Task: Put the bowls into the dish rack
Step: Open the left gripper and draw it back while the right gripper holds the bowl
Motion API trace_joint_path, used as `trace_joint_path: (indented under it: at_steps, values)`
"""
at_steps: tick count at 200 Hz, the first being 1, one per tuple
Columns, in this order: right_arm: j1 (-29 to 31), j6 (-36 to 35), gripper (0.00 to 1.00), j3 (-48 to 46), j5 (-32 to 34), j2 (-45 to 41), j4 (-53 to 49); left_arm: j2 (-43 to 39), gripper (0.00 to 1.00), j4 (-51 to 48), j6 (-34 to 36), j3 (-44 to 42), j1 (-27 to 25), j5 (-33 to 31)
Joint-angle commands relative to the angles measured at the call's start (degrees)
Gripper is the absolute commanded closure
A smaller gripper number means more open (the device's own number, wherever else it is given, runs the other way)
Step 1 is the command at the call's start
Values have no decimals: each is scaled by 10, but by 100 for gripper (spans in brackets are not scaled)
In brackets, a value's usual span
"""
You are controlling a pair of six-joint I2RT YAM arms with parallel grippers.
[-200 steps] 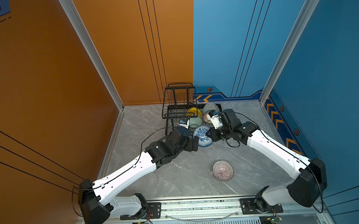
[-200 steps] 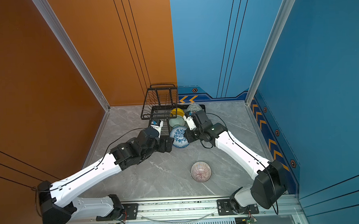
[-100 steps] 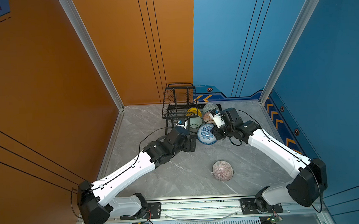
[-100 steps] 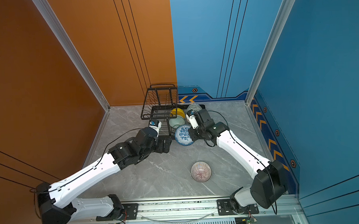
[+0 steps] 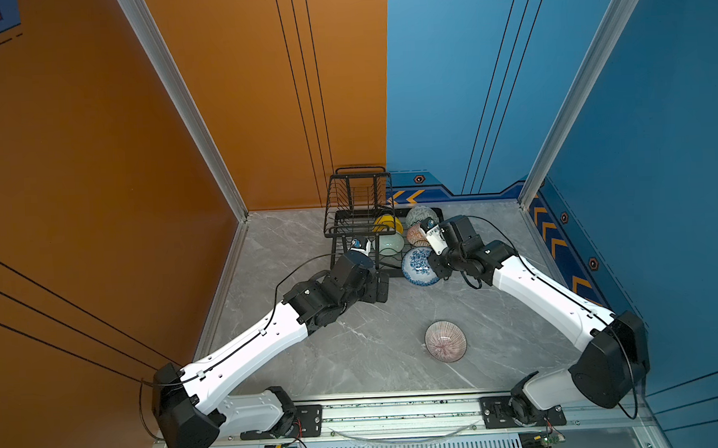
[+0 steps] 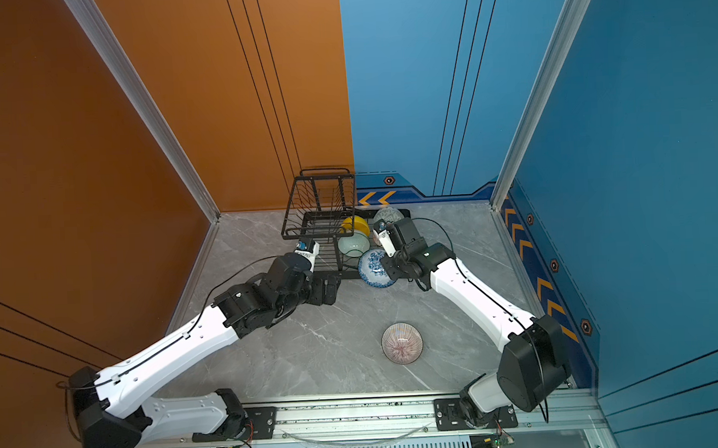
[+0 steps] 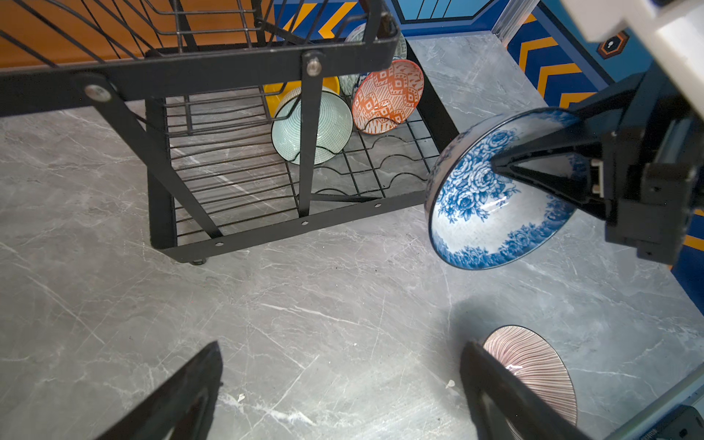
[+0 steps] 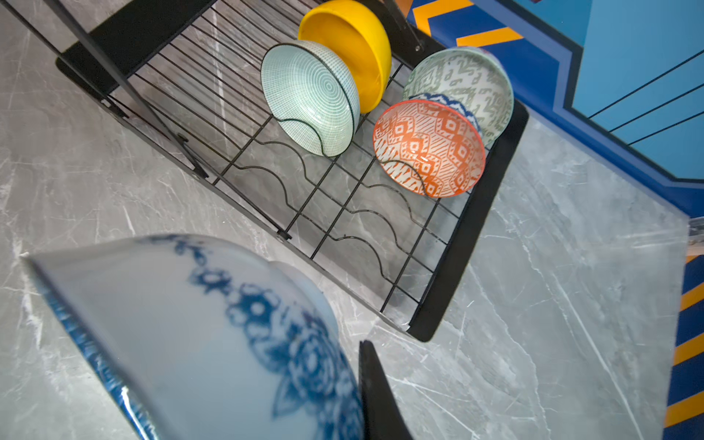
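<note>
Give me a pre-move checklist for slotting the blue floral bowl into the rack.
1. Grip: right end effector shut on the blue floral bowl rim: ok.
2. Bowl off the table: ok, its shadow lies below it.
3. Bowl over the dish rack: not ok, it hangs outside the tray, by a near corner.
4. Free slots: ok, the wavy dividers in front of the mint bowl and orange bowl are bare.
5. Left end effector open, empty, apart from the bowl: ok.
6. Grip firmness: cannot tell.
</note>
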Motion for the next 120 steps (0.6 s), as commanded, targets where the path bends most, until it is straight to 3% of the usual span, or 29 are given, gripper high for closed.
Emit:
trace_joint_path:
  at_steps: [1, 56, 120]
  values:
    - [9, -30, 100, -1, 45, -5, 57, -4, 2, -11, 11, -9, 10, 17]
    - [50, -170, 100, -102, 160, -53, 239, -4, 2, -12, 14, -12, 18, 24]
    - [66, -284, 100, -169, 199, -78, 374, -7, 2, -11, 12, -17, 24, 30]
